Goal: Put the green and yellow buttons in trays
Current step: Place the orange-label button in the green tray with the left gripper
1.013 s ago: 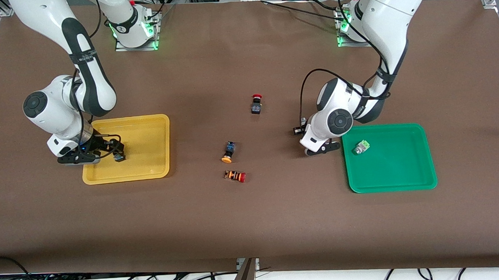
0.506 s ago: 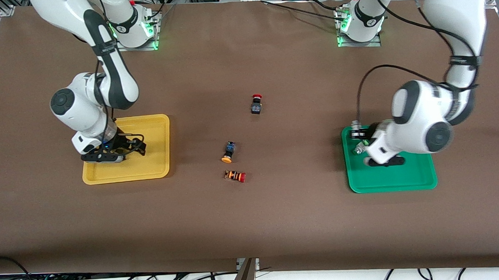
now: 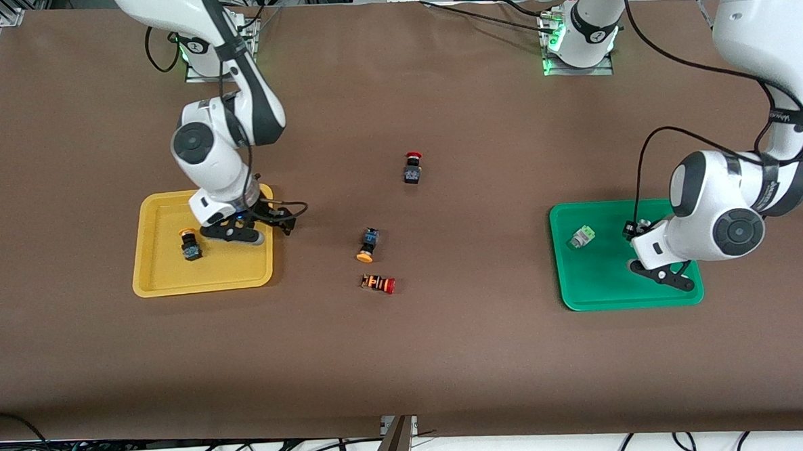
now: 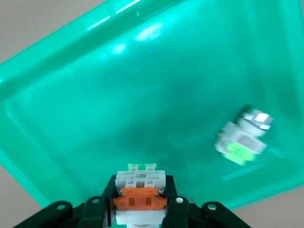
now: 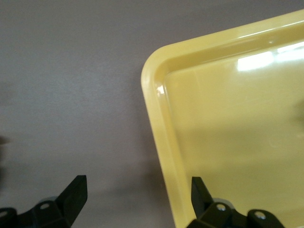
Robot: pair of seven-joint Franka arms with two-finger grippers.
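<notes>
My left gripper (image 3: 633, 229) is shut on a whitish-grey button with an orange block (image 4: 140, 190) and holds it over the green tray (image 3: 675, 295). A whitish-grey button with a light-green block (image 3: 580, 237) lies in that tray; it also shows in the left wrist view (image 4: 242, 140). My right gripper (image 3: 285, 222) is open and empty over the yellow tray's rim (image 5: 156, 118), on the side toward the table's middle. A yellow-capped button (image 3: 189, 247) lies in the yellow tray (image 3: 241, 273). Another yellow-capped button (image 3: 368, 244) lies on the table's middle.
A black switch with a red mushroom cap (image 3: 412, 167) lies farther from the front camera than the loose yellow-capped button. A red-capped switch with an orange-striped body (image 3: 378, 283) lies nearer. The brown table mat (image 3: 448, 359) surrounds both trays.
My right gripper moved toward the table's middle. My left gripper carried its button from beside the green tray to over it.
</notes>
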